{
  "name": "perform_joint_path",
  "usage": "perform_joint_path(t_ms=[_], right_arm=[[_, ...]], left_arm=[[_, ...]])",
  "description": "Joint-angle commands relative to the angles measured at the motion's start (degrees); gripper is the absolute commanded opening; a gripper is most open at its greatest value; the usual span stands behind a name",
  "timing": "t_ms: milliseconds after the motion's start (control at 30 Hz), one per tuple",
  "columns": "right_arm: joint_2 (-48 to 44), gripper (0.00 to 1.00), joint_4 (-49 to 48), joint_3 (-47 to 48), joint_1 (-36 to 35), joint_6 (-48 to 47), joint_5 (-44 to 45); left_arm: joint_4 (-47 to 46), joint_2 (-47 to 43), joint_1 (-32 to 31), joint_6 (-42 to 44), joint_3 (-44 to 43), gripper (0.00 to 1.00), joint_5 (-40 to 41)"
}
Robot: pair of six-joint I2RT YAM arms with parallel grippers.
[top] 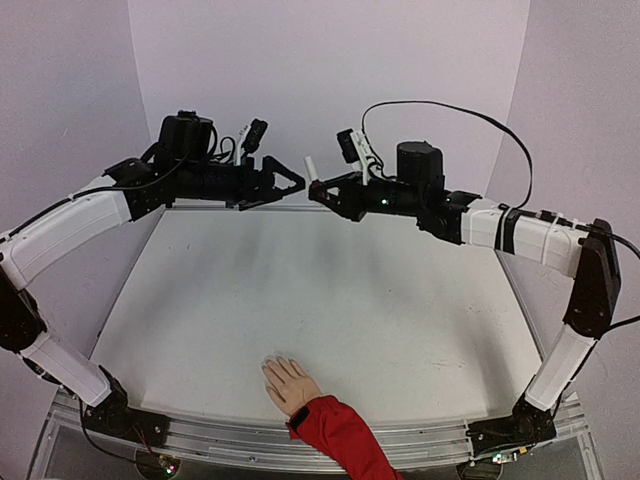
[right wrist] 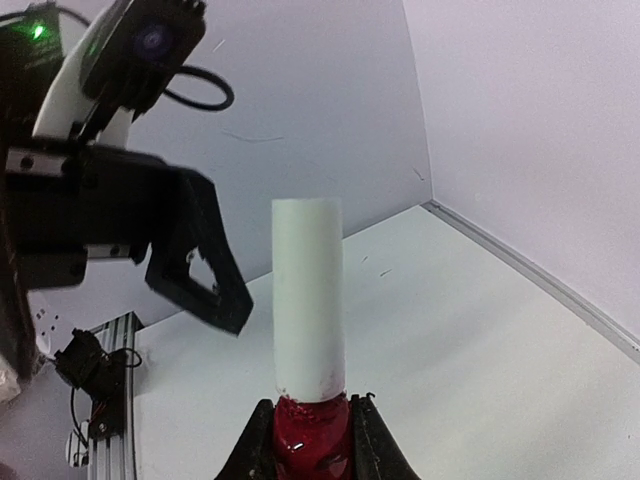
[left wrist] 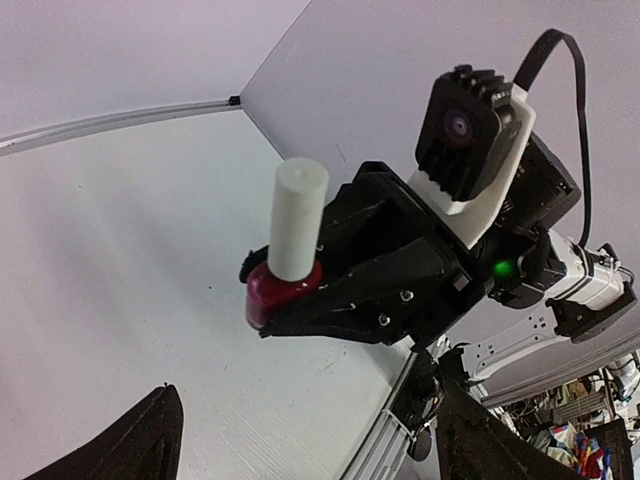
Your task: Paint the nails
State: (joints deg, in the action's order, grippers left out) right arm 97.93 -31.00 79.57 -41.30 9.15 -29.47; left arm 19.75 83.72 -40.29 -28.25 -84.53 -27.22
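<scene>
Nails: we find them at the tips of the mannequin hand, but they are too small for us to tell their colour.
Mannequin hand: it lies palm down on the table at the near edge, its tips pointing toward the far side. Its red sleeve trails off the edge.
Polish bottle: dark red, with a tall white cap on it. We see it well apart from the mannequin hand, raised in the air beyond it.
Right gripper: closed tight on the body of the polish bottle, gripping it from both sides, with the cap standing free above. It sits well beyond the mannequin hand and a little to its right.
Left gripper: its jaws are spread wide and we see nothing between them. It hangs well beyond the mannequin hand, level with the bottle and just beside the cap. It does not touch the cap.
Arms: both reach in from the sides and meet high beyond the mannequin hand, neither near it.
</scene>
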Motion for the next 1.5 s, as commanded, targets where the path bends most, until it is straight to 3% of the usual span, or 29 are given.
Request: perform_joint_path(t_ms=[0, 200, 433, 667, 967, 1467], right_arm=[[0.3, 0.0, 0.4, 2.5, -0.4, -5.0, -12.1], [1.9, 0.0, 5.6, 5.1, -0.4, -8.6, -13.9], [4.1, 0.0, 8.3, 7.9, -0.4, -8.7, -16.1], [5.1, 0.0, 9.8, 9.0, -0.7, -8.7, -17.6], [6.5, 0.0, 11.8, 11.0, -1.3, -11.2, -18.0], [6.8, 0.0, 12.8, 11.8, -1.8, -11.8, -17.4]], left_arm=[[12.2, -1.9, 3.2, -2.3, -7.8, 0.89, -1.9], [18.0, 1.1, 4.2, -1.3, -13.4, 0.85, -7.1], [19.9, 6.0, 4.1, -0.5, -16.3, 0.72, -12.2], [20.6, 7.5, 3.8, 0.3, -16.8, 0.7, -11.1], [21.2, 8.6, 2.8, 0.6, -16.9, 0.53, -9.3], [25.1, 9.6, 1.0, 3.6, -19.3, 0.34, -4.4]])
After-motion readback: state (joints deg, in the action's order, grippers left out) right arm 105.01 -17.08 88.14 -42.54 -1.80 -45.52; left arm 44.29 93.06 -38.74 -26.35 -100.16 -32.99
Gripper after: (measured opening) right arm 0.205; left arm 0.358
